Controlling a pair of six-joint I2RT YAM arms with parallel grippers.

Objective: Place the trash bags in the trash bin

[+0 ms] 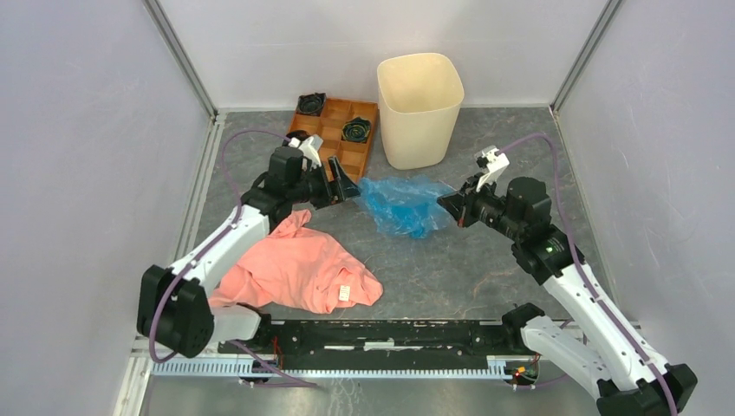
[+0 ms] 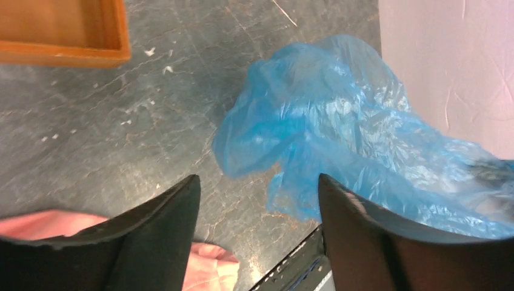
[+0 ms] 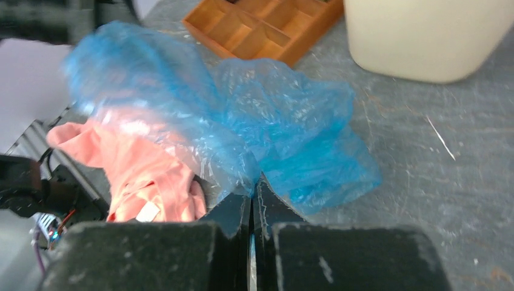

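Far to the left of the trash bin (image 1: 420, 130), and well nearer the arm bases than it, a salmon-pink garment (image 1: 295, 269) lies crumpled on the counter (image 1: 485, 269). It is no part of the job. An orange-brown tray (image 1: 334, 132) sits just to the left of the bin.

In front of that tray, the left fingers (image 2: 160, 230) stand spread with nothing between them. They have let go, and the bag's nearest fold lies just beyond them, apart from either pad.

The trash bag (image 1: 403, 204) hangs loose and blue from the right fingers, above the counter in front of the bin, near its base and a little to its left, and it is not yet inside. It is thin, wrinkled film that you can see through, so it looks nearly weightless and entirely limp. I judge it will hang and trail from whatever point holds it, billow if moved fast, and slide through a weak pinch because the plastic is slick. A gathered fold or a bunched edge should hold better than a single layer. A hold near the middle of the bag would leave less film dangling to snag on the bin's rim.

In front of the bin and to its right, the right fingers (image 3: 233, 215) are pressed tight together. They have a pinch of the bag's near edge caught at the tips, and the rest of the film spreads away from them. That hold is at the edge, so much of the bag drapes below.
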